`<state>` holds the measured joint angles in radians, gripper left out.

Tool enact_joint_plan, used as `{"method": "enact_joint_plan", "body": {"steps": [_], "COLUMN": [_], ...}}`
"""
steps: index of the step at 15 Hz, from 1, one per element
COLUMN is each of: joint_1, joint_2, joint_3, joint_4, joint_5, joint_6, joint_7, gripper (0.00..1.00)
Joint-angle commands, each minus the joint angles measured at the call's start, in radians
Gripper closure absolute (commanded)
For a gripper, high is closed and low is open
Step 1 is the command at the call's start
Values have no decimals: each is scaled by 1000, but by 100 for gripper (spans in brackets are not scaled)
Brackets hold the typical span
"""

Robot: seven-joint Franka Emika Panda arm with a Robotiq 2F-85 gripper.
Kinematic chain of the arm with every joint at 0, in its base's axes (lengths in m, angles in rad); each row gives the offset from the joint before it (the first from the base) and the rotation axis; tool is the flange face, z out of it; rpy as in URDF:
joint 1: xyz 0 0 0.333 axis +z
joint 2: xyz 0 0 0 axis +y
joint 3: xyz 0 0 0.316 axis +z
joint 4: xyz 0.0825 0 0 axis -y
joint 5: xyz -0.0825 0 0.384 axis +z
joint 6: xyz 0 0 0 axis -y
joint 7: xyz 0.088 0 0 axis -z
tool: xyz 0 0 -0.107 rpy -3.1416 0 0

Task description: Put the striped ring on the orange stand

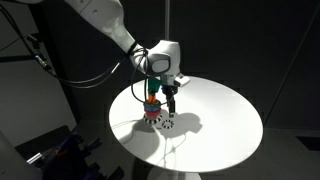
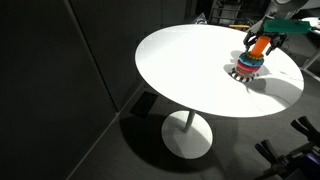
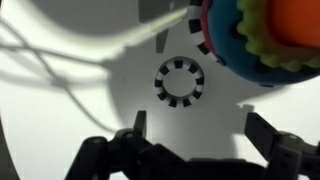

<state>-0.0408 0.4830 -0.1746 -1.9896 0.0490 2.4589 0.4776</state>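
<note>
The striped ring (image 3: 179, 81) is small and thin, with black and white stripes. It lies flat on the white table, just beside the ring-stacking toy (image 3: 255, 45). The orange stand (image 3: 297, 22) rises from the toy's coloured rings at the top right of the wrist view. It also shows in both exterior views (image 1: 152, 87) (image 2: 258, 46). My gripper (image 3: 200, 128) is open and empty, hovering above the table, with the striped ring just beyond its fingertips. It hangs close beside the toy in both exterior views (image 1: 172, 100) (image 2: 268, 35).
The round white table (image 1: 225, 120) (image 2: 190, 70) stands on a single pedestal in a dark room. A wider black-and-white striped ring (image 3: 203, 32) sits at the base of the toy's stack. Cables hang from my arm, and dark gear stands near the table.
</note>
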Motion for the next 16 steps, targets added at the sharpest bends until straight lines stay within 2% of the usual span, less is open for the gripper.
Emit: {"method": "enact_joint_plan", "body": {"steps": [1,16], "joint_1": [4,-1], "joint_2": [1,63], "joint_3": [-6,-42], "joint_4": [3,52], "joint_5": [5,-1], "joint_6": [-3,-9], "joint_7": [-5,23], "gripper": [0,0]}}
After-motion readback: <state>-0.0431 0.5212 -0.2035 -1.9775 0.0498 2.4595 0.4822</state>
